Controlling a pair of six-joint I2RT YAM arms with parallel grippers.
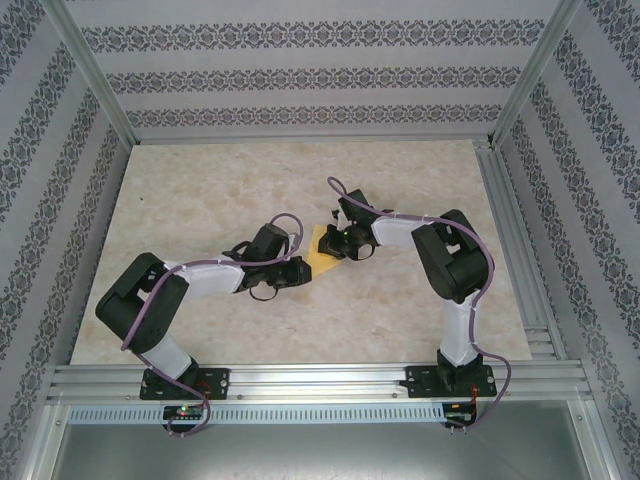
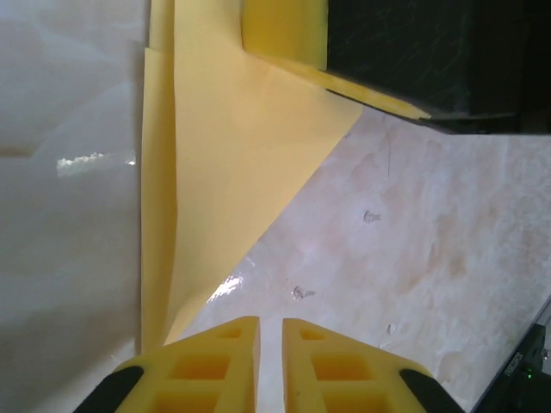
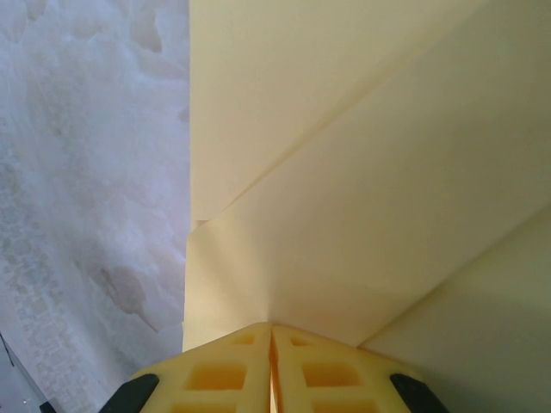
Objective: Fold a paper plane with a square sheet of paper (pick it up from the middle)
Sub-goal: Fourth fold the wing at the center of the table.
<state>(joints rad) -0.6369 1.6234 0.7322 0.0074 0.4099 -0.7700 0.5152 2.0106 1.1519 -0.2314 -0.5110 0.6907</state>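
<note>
From above, the left gripper (image 1: 304, 268) and the right gripper (image 1: 336, 243) meet tip to tip near the middle of the table (image 1: 200, 200), and the sheet of paper (image 1: 322, 256) lies between them, touching both. In the left wrist view, the left gripper (image 2: 270, 325) has its jaws drawn almost together with only bare table in the slit. The folded sheet (image 2: 224, 172) spreads ahead and to the left of its tips, one corner running under the left finger, and the far end of the sheet sits under a yellow finger (image 2: 284, 30) of the other arm. In the right wrist view, the right gripper (image 3: 271, 329) is nearly shut and pressing on top of the sheet (image 3: 362, 172), and creases fan out ahead from its tips.
</note>
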